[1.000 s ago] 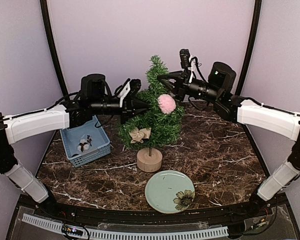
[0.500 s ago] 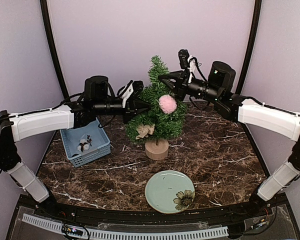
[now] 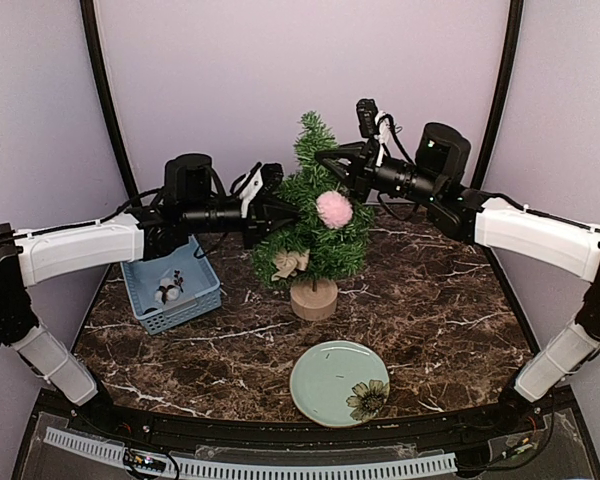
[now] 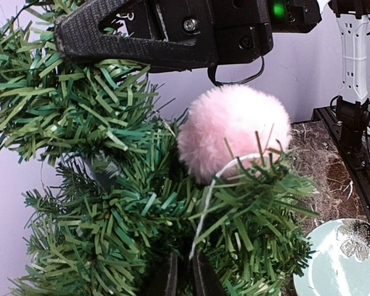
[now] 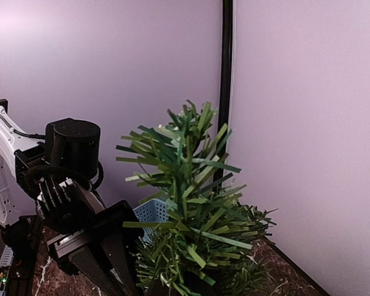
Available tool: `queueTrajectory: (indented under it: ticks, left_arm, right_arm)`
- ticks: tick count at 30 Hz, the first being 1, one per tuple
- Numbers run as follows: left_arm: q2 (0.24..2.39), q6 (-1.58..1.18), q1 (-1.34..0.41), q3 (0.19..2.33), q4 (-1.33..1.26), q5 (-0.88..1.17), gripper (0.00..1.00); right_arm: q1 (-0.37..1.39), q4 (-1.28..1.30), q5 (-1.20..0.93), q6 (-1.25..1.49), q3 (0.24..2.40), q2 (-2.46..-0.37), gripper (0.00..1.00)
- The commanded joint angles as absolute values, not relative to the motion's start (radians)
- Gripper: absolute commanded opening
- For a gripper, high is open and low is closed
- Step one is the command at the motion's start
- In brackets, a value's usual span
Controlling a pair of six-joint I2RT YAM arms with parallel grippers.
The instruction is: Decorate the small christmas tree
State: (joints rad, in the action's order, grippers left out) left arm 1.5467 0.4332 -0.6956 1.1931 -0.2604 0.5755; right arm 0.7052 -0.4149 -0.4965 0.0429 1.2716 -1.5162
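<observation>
Nearest the arm bases, 1 pale green plate [image 3: 325, 378] with a flower print lay flat on the dark marbled tabletop [image 3: 440, 300]. Behind the plate and apart from it, the small christmas tree [image 3: 320, 235] stood upright on its round wooden stump [image 3: 313, 299], near the middle of the tabletop. 1 beige bow [image 3: 287, 264] hung on the lower left branches. 1 pink pom-pom [image 3: 333, 208] sat higher, on the front of the foliage.

To the left of the tree, well apart from it, 1 blue basket [image 3: 195, 295] rested on the tabletop with a small pale and dark item inside; the item was too small to identify.

The left claw [image 3: 288, 215] reached in level from the left and was buried in the foliage at pom-pom height. In the left wrist view its 2 fingers [image 4: 205, 280] stood close together with only a slim gap between them. The pom-pom's white thread [image 4: 203, 206] looped over a sprig and ran down to that gap. I could not tell whether the thread was pinched or free.

The right claw [image 3: 327, 160] came in from the right, just above the pom-pom, against the upper branches. Its fingers were together. Needles hid the tips, so I could not tell whether a sprig was caught between them.

A plain lilac wall [image 3: 280, 70] closed the far side.
</observation>
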Motion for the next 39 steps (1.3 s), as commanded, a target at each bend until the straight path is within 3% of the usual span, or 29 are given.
queueTrajectory:
  ticks: [1,9,14,20,29,32,39]
  left_arm:
    - [1.47,0.427,-0.69,1.167,-0.292,0.569,0.12]
    - [1.43,0.426,-0.69,1.154,-0.287,0.567,0.19]
    - [1.423,0.433,-0.69,1.153,-0.282,0.576,0.13]
    - [1.424,0.428,-0.69,1.153,-0.248,0.588,0.27]
    - [1.423,0.4,-0.69,1.12,-0.241,0.575,0.27]
    - [1.428,0.401,-0.69,1.12,-0.238,0.565,0.24]
    - [1.412,0.401,-0.69,1.12,-0.247,0.576,0.03]
  right_arm:
    - [0.716,-0.52,-0.529,0.073,1.302,-1.517,0.0]
    - [0.724,-0.528,-0.548,0.081,1.308,-1.529,0.0]
    - [0.727,-0.528,-0.549,0.081,1.314,-1.534,0.0]
    - [0.728,-0.528,-0.549,0.082,1.318,-1.536,0.0]
    - [0.731,-0.533,-0.551,0.081,1.319,-1.536,0.0]
    - [0.732,-0.534,-0.547,0.08,1.316,-1.534,0.0]
    - [0.731,-0.537,-0.533,0.074,1.309,-1.53,0.0]
